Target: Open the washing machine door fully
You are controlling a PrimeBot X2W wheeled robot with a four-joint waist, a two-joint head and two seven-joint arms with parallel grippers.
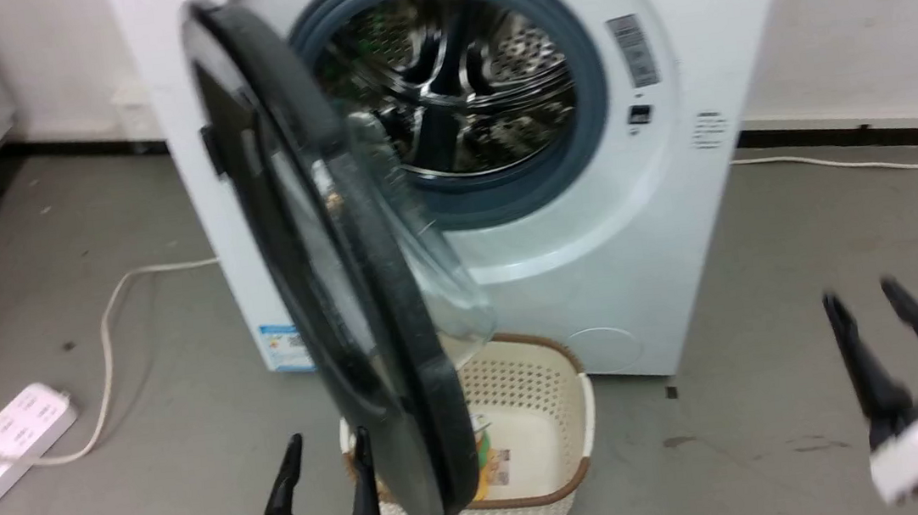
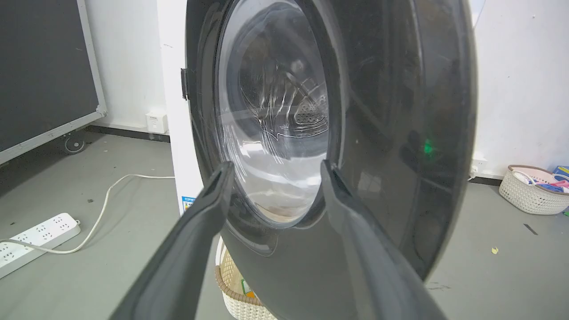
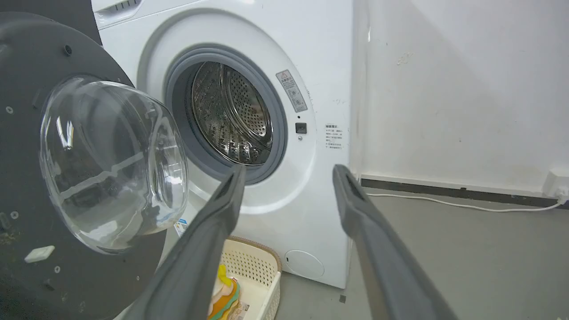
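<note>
Hanging door: washing machine door [image 1: 293,224] roughly half open, hinged at the washing machine's [image 1: 638,256] left, above a cream basket [image 1: 538,445].
Left end effector [image 1: 328,442]: open, empty, near the door's outer face.
Right end effector [image 1: 859,292]: open, empty, well apart.

The white boxy front-loading washing machine [image 1: 623,274] stands on the grey floor [image 1: 744,449]. Its round glossy black door [image 1: 321,246], with a bulging clear glass centre, is swung out nearly edge-on, baring the perforated steel drum [image 1: 474,77]. A cream perforated basket [image 1: 522,374] sits under the door's lower rim. The left gripper [image 1: 328,438], fingers parted, is just beside that rim. The blurred right gripper [image 1: 859,292], fingers parted, is well apart rightward.
</note>
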